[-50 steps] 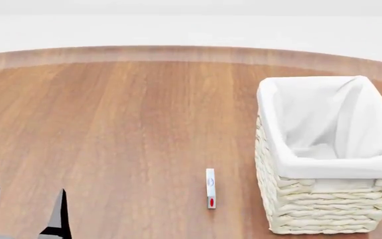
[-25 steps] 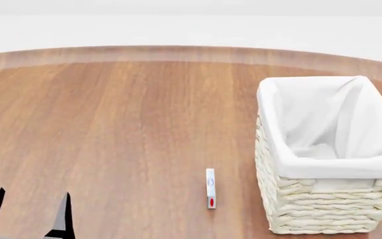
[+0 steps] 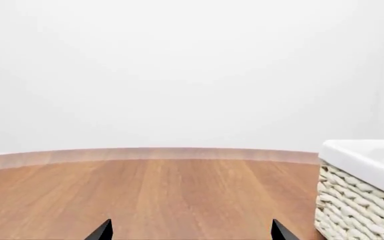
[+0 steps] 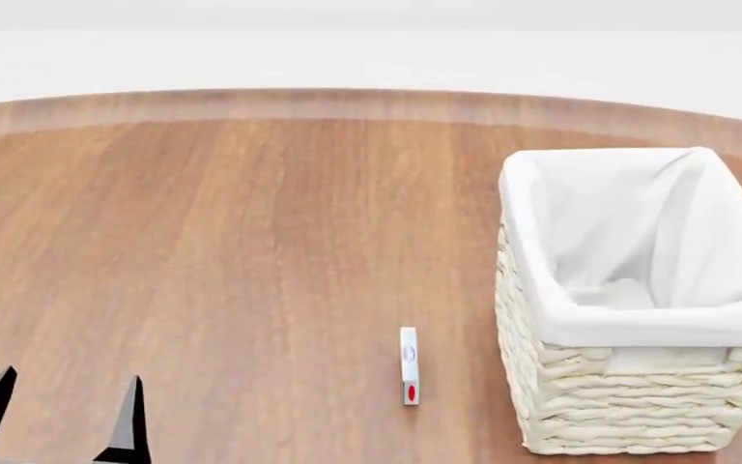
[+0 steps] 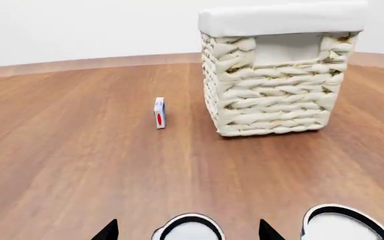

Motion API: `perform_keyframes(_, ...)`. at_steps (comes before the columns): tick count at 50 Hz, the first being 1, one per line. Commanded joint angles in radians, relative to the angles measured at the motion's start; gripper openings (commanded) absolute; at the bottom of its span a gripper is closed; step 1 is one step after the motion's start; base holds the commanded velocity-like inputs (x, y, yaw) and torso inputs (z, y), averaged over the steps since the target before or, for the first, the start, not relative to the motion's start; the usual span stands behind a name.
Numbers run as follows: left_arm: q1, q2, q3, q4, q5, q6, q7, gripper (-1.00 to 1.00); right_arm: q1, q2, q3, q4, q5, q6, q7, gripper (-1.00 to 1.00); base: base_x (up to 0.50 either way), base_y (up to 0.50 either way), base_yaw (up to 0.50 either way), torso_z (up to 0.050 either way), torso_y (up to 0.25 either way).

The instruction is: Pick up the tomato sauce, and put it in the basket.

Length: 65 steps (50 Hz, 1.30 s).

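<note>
In the right wrist view, two round white can tops with dark rims show at the near edge. One can top lies between the fingertips of my open right gripper, and the other can top lies off to one side. Their labels are hidden, so I cannot tell which is the tomato sauce. The cream wicker basket with white lining stands at the head view's right, and its corner shows in the left wrist view. My left gripper is open and empty at the lower left.
A small white box with a red mark stands on edge just left of the basket. The round wooden table curves away to a pale rim at the back.
In the head view my left gripper's fingertips have drifted slightly right and lower. The basket and the small box have not moved.
</note>
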Motion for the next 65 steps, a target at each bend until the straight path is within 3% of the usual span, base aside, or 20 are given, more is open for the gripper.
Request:
perform_keyframes(1, 0.001, -0.008, 0.007, -0.008, -0.006, 0.011, -0.008, 1.0, 0.004, -0.002, -0.021, 0.078, 0.002, -0.041, 0.004, 1.0, 0.0, 0.0, 0.0, 0.0, 0.0)
perform_keyframes(39, -0.006, -0.022, 0.017, -0.042, -0.025, 0.038, -0.02, 1.0, 0.219, -0.001, -0.047, 0.353, 0.075, 0.018, -0.005, 1.0, 0.0, 0.0, 0.0, 0.0, 0.0)
perform_keyframes(65, -0.004, -0.032, 0.014, -0.08, -0.04, 0.071, -0.019, 1.0, 0.28, 0.005, -0.08, 0.396, 0.091, 0.067, -0.005, 1.0, 0.0, 0.0, 0.0, 0.0, 0.0)
